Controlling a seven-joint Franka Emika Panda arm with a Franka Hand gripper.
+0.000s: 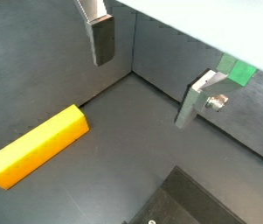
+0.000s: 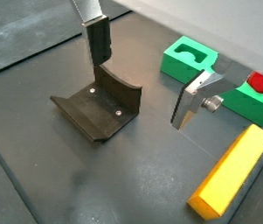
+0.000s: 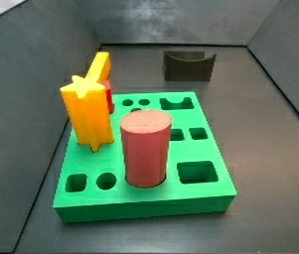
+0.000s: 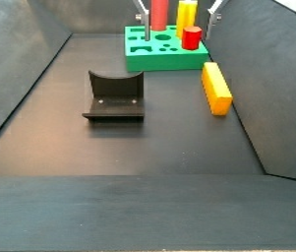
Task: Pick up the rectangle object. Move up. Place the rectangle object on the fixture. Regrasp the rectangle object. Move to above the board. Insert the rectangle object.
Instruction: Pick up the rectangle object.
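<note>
The rectangle object, a long yellow-orange bar, lies flat on the dark floor in both wrist views [image 1: 34, 145] [image 2: 231, 171]. In a side view [image 4: 214, 87] it lies beside the green board [image 4: 163, 51], to the right of the fixture [image 4: 113, 95]. The fixture, a dark block with a curved notch, also shows in a wrist view [image 2: 99, 107]. My gripper [image 1: 145, 74] [image 2: 143, 79] hangs open and empty above the floor between the fixture and the bar, touching neither. Nothing is between the fingers [image 2: 96, 42].
The board [image 3: 145, 164] carries a yellow star-topped post [image 3: 85, 109], a red cylinder [image 3: 145, 149] and a small red piece [image 2: 262, 83]. Dark walls enclose the floor on all sides [image 4: 26, 69]. One corner of the walls lies just beyond the gripper [image 1: 131, 74].
</note>
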